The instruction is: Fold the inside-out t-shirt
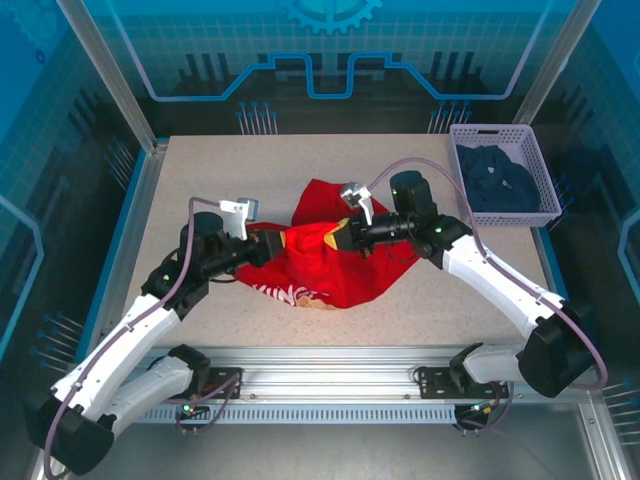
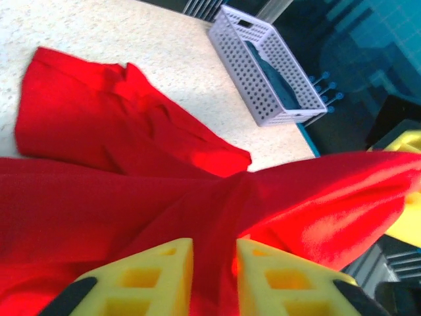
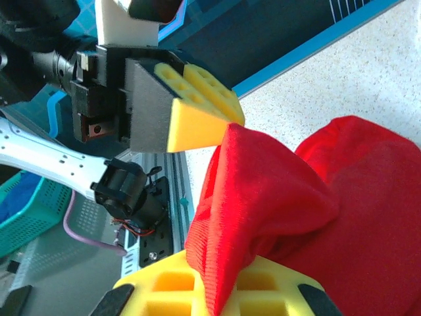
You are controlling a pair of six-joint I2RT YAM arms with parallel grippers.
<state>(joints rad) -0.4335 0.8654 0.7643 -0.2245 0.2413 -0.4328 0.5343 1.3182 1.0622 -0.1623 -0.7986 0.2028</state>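
Observation:
The inside-out t-shirt [image 1: 345,270] lies bunched in the middle of the table, bright red, with white lettering [image 1: 285,293] showing at its near edge. My two grippers meet over its left part. The left gripper [image 1: 272,243] has its yellow fingers [image 2: 164,276] parted, and a ridge of the red cloth [image 2: 99,197] runs through the gap at the left gripper [image 2: 215,253]. The right gripper [image 1: 335,238] is shut on a raised fold of the t-shirt [image 3: 283,191], which drapes over the right gripper [image 3: 220,276]. The left gripper's finger [image 3: 197,108] hangs just beyond that fold.
A white perforated basket [image 1: 510,217] stands at the table's back right with a dark navy garment [image 1: 500,180] in it; the basket [image 2: 247,79] also appears past the shirt. Bare speckled tabletop [image 1: 200,170] surrounds the shirt. An aluminium rail [image 1: 330,375] runs along the near edge.

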